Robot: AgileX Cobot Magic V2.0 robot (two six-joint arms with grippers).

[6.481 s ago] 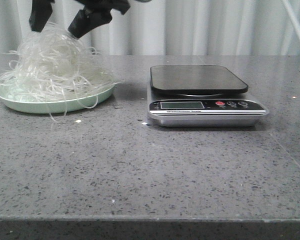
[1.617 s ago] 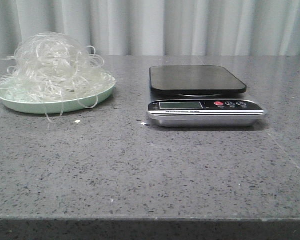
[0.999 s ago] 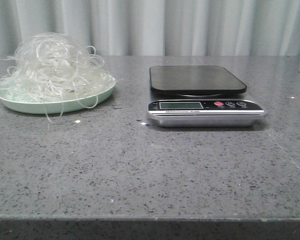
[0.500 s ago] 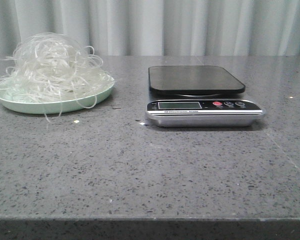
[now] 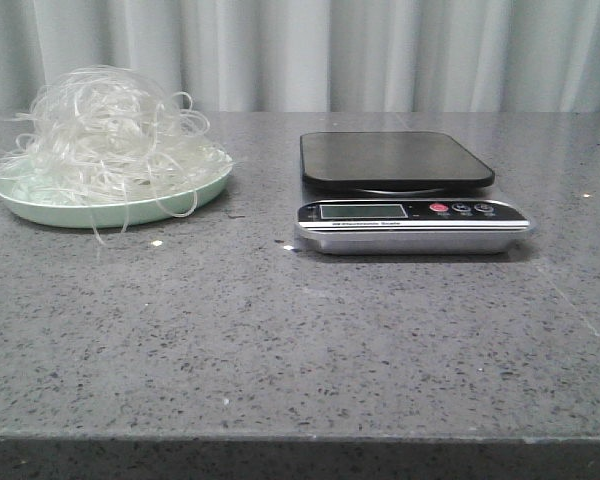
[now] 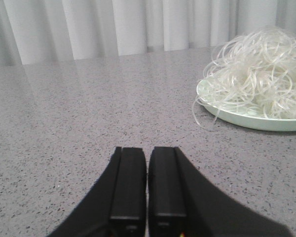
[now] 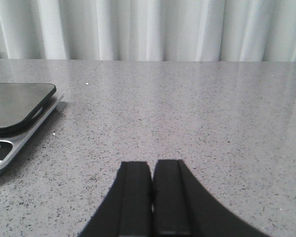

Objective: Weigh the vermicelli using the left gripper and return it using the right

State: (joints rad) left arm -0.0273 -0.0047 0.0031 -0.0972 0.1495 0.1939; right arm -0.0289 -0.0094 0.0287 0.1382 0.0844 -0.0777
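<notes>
Left gripper [image 6: 147,197] low over table, fingers pressed together, holding nothing; vermicelli [image 5: 110,135] off to its side, well apart. Vermicelli heaped on plate [image 5: 40,208], far left of table [image 5: 280,330], strands spilling over rim. Scale [image 5: 410,190] at centre, platform bare. Right gripper [image 7: 152,197] right of scale, fingers closed, empty. Looks like nothing weighed at this point, or task finished; can't tell which. If weighing is pending: left fingers must spread, then close on nest.

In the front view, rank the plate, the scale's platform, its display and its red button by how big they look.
1. Plate, widest, though nearer-looking size is close to the next.
2. Platform, slightly narrower.
3. Display.
4. Red button, smallest.
</notes>
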